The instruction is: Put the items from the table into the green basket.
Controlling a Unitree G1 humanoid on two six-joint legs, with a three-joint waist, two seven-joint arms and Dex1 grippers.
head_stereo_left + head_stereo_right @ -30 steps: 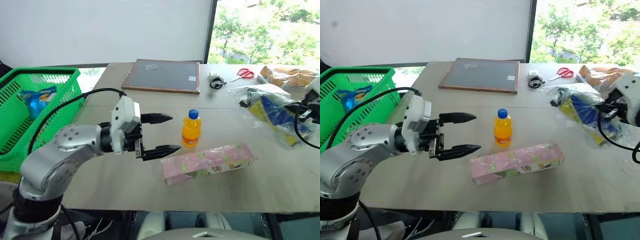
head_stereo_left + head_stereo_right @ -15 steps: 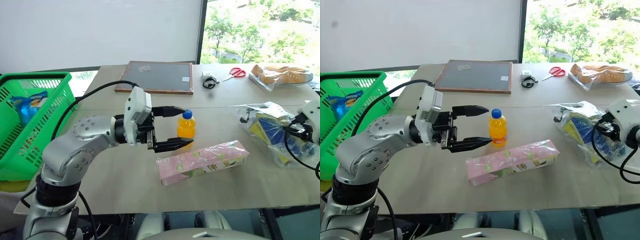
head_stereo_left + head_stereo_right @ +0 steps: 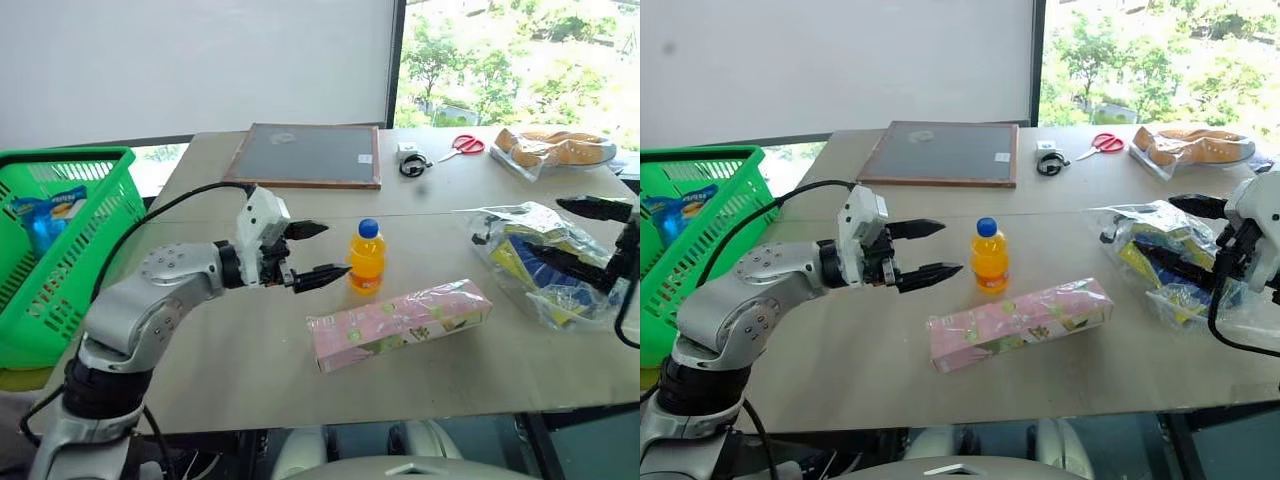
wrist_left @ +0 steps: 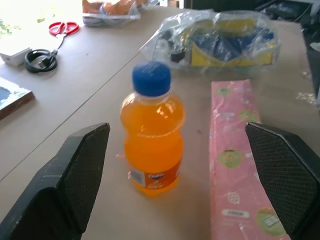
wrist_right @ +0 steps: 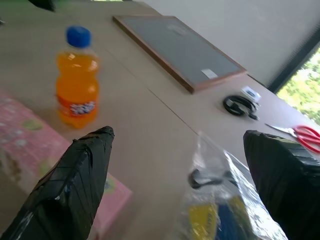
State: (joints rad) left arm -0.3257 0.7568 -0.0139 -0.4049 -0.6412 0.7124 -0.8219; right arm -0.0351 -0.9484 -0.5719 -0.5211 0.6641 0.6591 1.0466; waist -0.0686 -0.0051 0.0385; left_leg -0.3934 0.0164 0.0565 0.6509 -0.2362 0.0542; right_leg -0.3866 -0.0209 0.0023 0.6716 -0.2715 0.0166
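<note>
bottle (image 3: 367, 257) of orange drink with blue cap, upright near the middle of the table (image 3: 250, 350), just behind the long pink box (image 3: 400, 322) that lies slanted toward the near edge. framed between the left gripper (image 3: 318, 252) fingers in the left wrist view, so lined up as the likely next pick, though not yet touched: jaws spread wide, holding nothing, tips just short of the bottle on its left-edge side. clear crinkly bag (image 3: 545, 262) of blue-and-yellow packets slumped flat by the right edge, with the right gripper (image 3: 578, 236) over it, fingers wide apart and empty, both tips well above the bag; no contact. green basket (image 3: 105, 235) off the left edge of the table, one blue packet (image 3: 45, 210) inside already, three items left on the tabletop. framed board (image 3: 306, 155), black cable coil (image 3: 410, 165), red scissors (image 3: 462, 146) and bagged bread (image 3: 555, 149) along the far edge, well apart from both grippers and probably no part of the job.
</note>
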